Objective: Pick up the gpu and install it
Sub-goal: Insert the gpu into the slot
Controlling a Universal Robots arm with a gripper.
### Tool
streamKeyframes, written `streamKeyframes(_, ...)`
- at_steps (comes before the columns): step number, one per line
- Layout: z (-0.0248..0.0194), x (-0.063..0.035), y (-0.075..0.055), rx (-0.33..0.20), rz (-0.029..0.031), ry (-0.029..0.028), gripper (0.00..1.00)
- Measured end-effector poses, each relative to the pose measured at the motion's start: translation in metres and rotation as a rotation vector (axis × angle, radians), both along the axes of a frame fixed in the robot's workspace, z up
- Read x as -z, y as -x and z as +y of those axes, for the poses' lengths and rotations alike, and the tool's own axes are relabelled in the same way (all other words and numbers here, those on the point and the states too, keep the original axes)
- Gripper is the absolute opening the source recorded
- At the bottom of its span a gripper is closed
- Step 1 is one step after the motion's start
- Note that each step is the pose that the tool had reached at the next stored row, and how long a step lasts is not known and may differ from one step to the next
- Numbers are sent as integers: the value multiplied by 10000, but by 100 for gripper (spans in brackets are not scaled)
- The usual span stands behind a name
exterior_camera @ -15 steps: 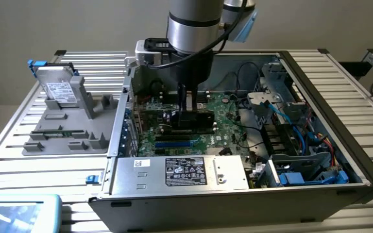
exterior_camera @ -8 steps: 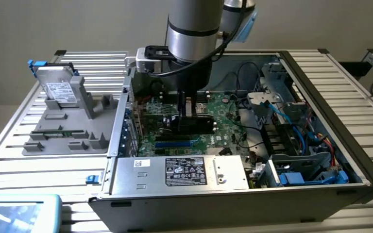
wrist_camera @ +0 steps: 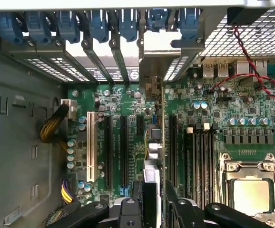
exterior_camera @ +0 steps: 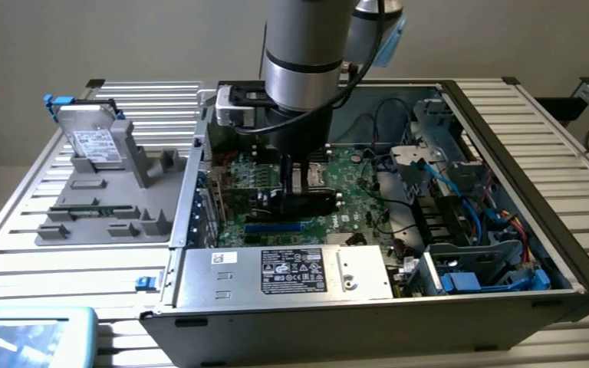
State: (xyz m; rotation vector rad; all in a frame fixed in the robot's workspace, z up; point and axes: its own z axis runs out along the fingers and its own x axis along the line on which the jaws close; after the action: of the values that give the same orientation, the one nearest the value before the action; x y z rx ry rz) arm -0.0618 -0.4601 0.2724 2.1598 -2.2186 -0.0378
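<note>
Claw (wrist_camera: pixel 152 192) grips the gpu (wrist_camera: pixel 155 142) upright over motherboard (wrist_camera: pixel 232 107) inside open computer case (wrist_camera: pixel 18 142)

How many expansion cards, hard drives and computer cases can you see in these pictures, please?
Thin black-shrouded expansion card: 1
Silver hard drive with white label: 1
Open dark metal computer case: 1
Total: 3

Arm (exterior_camera: pixel 305 61) vertical, gripper (wrist_camera: pixel 152 197) pointing down, clamped
</note>
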Motion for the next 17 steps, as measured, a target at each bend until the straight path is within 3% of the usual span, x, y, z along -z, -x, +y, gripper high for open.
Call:
streamKeyframes(8, 1, 141, 23, 1, 0, 0, 29)
streamKeyframes(17, 20, 150, 30, 2, 5, 16, 29)
